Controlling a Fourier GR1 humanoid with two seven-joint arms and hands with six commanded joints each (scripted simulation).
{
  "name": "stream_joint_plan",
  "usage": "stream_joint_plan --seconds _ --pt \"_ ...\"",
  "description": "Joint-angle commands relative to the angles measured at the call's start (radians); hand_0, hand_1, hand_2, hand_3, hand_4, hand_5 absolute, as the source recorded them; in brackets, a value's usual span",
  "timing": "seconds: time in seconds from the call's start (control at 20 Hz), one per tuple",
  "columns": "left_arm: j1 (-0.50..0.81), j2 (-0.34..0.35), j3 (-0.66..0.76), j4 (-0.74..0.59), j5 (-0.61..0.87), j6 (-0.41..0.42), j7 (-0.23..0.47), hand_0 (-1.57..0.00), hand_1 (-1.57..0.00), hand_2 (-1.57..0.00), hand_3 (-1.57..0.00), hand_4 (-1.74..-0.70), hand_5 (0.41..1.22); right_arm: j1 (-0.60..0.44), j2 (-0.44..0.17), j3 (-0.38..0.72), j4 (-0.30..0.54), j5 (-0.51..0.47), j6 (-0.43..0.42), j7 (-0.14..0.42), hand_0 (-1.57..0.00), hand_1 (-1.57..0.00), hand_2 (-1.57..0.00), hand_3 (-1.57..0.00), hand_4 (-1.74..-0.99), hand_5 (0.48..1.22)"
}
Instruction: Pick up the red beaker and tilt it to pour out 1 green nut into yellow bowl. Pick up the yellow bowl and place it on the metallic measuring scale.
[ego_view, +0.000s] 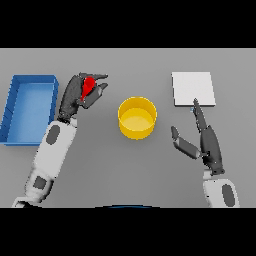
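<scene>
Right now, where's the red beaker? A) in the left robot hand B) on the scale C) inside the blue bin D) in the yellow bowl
A: the left robot hand has its fingers curled round the red beaker, held up left of the yellow bowl, with the blue bin further left.

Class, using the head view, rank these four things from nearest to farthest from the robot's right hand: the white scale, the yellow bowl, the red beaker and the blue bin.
From the right hand:
1. White scale, just beyond its fingertips, at the far right.
2. Yellow bowl, at the centre, to its left.
3. Red beaker, held in the left hand, left of centre.
4. Blue bin, at the far left edge.
</scene>
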Motion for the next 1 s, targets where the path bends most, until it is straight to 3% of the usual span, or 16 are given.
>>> stream_joint_plan --seconds 0.0,0.3,0.65,0.85,0.95 --pt "-0.024 0.034 -0.044 -0.003 -0.048 -0.024 0.041 -1.56 -1.56 -1.56 -1.56 -1.73 1.119 0.015 0.002 0.005 -0.009 0.008 -0.005 -0.003 0.00 0.00 0.00 0.00 -1.245 0.688" --pt "-0.052 0.091 -0.138 -0.023 -0.100 -0.084 0.084 -1.56 -1.56 -1.56 -1.56 -1.73 1.113 0.026 -0.001 0.005 -0.039 0.001 0.003 0.030 0.00 0.00 0.00 0.00 -1.243 0.710" --pt "-0.210 0.191 -0.391 0.062 -0.394 -0.126 0.123 -1.57 -1.57 -1.57 -1.57 -1.74 1.152 0.022 -0.005 0.002 -0.042 -0.015 0.017 0.020 0.00 0.00 0.00 0.00 -1.267 0.721" --pt "-0.321 0.216 -0.510 0.139 -0.507 -0.190 0.103 -1.57 -1.57 -1.57 -1.57 -1.74 1.193 0.031 0.000 0.003 -0.036 -0.018 0.018 0.015 0.00 0.00 0.00 0.00 -1.264 0.717" --pt "-0.384 0.214 -0.566 0.194 -0.555 -0.224 0.077 -1.57 -1.57 -1.57 -1.57 -1.65 1.203 0.016 0.002 0.000 -0.036 -0.016 0.011 0.022 0.00 0.00 0.00 0.00 -1.262 0.705"
